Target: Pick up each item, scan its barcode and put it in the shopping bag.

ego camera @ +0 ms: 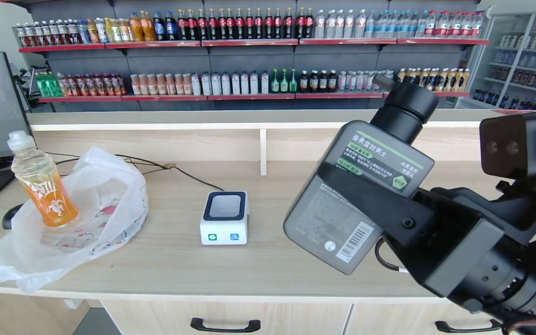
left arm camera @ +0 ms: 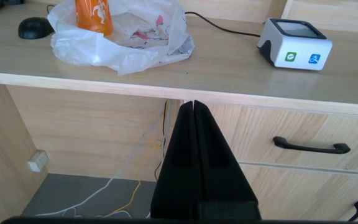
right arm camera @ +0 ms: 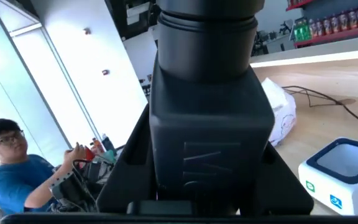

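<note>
Grey bottle (ego camera: pixel 324 223) is being pinched mid-body between the right gripper's (ego camera: pixel 342 184) fingers (ego camera: pixel 379 195); the left gripper's (left arm camera: pixel 194 118) fingers are being pressed together.

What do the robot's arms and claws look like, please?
Both are matte black. The left claw has two flat fingers tapering to a narrow tip. The right claw sits on a boxy housing with a round screw head. A block-shaped wrist camera with two round lenses is mounted above, and a thin dark cable loops out underneath.
</note>
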Robot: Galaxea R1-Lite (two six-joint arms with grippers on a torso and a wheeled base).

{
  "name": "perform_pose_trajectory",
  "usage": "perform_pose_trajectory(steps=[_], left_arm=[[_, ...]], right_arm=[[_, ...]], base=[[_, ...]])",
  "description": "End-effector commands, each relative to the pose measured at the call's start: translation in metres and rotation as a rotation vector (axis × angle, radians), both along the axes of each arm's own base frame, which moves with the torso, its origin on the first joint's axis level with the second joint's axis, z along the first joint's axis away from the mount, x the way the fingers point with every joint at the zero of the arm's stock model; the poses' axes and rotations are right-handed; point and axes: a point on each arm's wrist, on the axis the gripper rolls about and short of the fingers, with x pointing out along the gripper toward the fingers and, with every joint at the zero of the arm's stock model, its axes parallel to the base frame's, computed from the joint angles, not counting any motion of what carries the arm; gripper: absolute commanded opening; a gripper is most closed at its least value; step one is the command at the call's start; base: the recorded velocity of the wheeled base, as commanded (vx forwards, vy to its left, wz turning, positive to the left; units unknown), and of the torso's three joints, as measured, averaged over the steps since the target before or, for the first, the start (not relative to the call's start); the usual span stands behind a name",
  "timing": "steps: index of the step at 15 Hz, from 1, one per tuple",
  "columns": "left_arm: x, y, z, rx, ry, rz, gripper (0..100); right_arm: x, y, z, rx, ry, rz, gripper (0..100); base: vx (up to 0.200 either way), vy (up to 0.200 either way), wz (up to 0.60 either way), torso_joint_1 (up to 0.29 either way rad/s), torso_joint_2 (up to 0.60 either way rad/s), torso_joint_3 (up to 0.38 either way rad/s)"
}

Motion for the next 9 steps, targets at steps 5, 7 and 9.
perform_pose_trajectory(steps=[5,7,9], left_arm=[[0.0,0.0,0.0,0.0,-0.001,0.0,0],[0.0,0.0,0.0,0.0,0.0,0.0,0],[0.0,0.0,0.0,0.0,0.0,0.0,0]], right_arm=[[0.001,0.004,0.01,0.059,0.03,0.041,0],[-0.003,0.005,0.005,0.043,0.048,0.055,0],[-0.007,0.005,-0.003,0.019,0.08,0.073,0]], base=[[0.0,0.0,0.0,0.0,0.0,0.0],[0.0,0.0,0.0,0.0,0.0,0.0],[0.0,0.0,0.0,0.0,0.0,0.0]])
